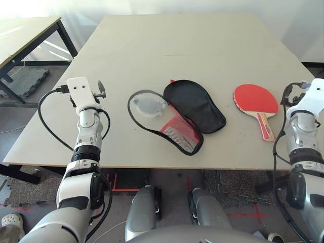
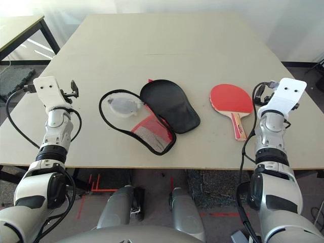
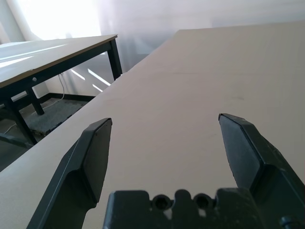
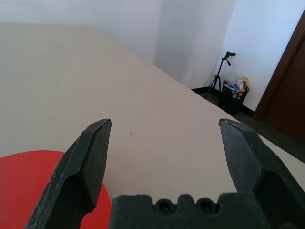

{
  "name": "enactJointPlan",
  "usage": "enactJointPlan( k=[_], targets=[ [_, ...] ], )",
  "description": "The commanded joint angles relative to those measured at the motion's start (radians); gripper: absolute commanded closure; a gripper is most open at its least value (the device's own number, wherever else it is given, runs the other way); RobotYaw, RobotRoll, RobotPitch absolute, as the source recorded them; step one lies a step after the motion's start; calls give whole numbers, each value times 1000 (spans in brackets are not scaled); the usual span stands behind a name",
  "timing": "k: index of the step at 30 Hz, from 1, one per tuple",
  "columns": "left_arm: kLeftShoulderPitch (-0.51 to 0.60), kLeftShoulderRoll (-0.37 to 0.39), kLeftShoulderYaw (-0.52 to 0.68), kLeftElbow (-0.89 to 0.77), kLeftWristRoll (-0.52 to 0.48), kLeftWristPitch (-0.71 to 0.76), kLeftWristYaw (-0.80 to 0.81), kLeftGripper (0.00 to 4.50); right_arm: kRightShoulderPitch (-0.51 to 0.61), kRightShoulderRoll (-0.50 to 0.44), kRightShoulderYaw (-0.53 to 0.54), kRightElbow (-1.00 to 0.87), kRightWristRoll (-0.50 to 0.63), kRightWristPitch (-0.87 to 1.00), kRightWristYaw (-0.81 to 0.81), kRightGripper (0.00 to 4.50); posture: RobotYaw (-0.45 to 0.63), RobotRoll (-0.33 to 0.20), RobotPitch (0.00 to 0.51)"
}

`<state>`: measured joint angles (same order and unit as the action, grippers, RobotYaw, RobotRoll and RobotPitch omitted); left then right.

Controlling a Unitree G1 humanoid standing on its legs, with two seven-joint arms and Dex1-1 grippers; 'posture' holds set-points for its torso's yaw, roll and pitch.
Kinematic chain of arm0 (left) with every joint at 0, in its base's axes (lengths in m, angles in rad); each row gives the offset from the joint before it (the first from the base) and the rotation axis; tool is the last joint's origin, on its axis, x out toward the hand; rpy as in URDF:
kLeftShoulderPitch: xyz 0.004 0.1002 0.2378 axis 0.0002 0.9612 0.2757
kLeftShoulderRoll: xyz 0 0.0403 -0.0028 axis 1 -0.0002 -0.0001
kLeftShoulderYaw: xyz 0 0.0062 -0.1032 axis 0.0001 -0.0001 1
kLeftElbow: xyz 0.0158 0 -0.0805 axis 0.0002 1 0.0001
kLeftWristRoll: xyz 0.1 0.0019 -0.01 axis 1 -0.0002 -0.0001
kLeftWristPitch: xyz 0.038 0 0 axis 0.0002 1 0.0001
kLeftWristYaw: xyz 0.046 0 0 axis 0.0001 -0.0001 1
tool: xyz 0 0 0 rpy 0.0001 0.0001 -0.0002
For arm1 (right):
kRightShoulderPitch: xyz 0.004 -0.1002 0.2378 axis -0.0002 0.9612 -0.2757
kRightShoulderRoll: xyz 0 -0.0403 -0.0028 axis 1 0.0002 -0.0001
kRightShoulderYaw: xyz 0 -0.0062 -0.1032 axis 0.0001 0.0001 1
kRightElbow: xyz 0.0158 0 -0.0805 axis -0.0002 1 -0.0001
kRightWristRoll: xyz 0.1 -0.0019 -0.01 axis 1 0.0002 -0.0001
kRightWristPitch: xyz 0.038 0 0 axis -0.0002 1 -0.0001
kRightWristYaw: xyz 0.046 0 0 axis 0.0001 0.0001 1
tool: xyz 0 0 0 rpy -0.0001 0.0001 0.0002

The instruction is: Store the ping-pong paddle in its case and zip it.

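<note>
The left gripper with two black, angular fingers (image 3: 165, 117) stands open over a smooth beige worktop (image 3: 167, 90), its fingers wide apart with bare surface between them. Well apart from it, beyond one side edge of the worktop, stands a second table with a pale top and dark metal legs (image 3: 52, 55). A whitish wall (image 3: 147, 24) rises behind the worktop's far edge.

Head pair looks down (wrists face outward).
</note>
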<state>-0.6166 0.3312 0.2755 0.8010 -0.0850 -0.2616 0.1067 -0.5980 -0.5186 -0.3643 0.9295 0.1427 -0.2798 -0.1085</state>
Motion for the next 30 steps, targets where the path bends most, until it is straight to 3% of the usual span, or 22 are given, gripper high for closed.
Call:
enactJointPlan(
  k=[1,7,11,15,21,24,30],
  targets=[
    [11,12,2,-14,3,13,1,0,0,8,0,6,-3,-8,-1,21,14,0,76],
    [8,16,2,-30,-8,20,-28,0,17,26,10,-60,-1,34,5,21,5,0,83],
    [-7,30,-10,-51,-30,44,-127,0,23,47,16,-208,10,195,-11,21,-7,0,85],
    [-27,67,-15,-78,-69,84,-274,0,48,55,46,-471,40,495,31,21,-4,0,99],
    [-29,144,-25,-158,-128,183,-490,0,102,44,34,-839,191,983,108,21,-1,0,136],
    [-24,193,-39,-209,-153,236,-613,0,90,38,26,-953,220,1217,87,21,3,0,137],
    [5,276,-90,-355,-215,358,-878,0,60,11,51,-1051,202,1493,75,21,12,0,131]
  ],
)
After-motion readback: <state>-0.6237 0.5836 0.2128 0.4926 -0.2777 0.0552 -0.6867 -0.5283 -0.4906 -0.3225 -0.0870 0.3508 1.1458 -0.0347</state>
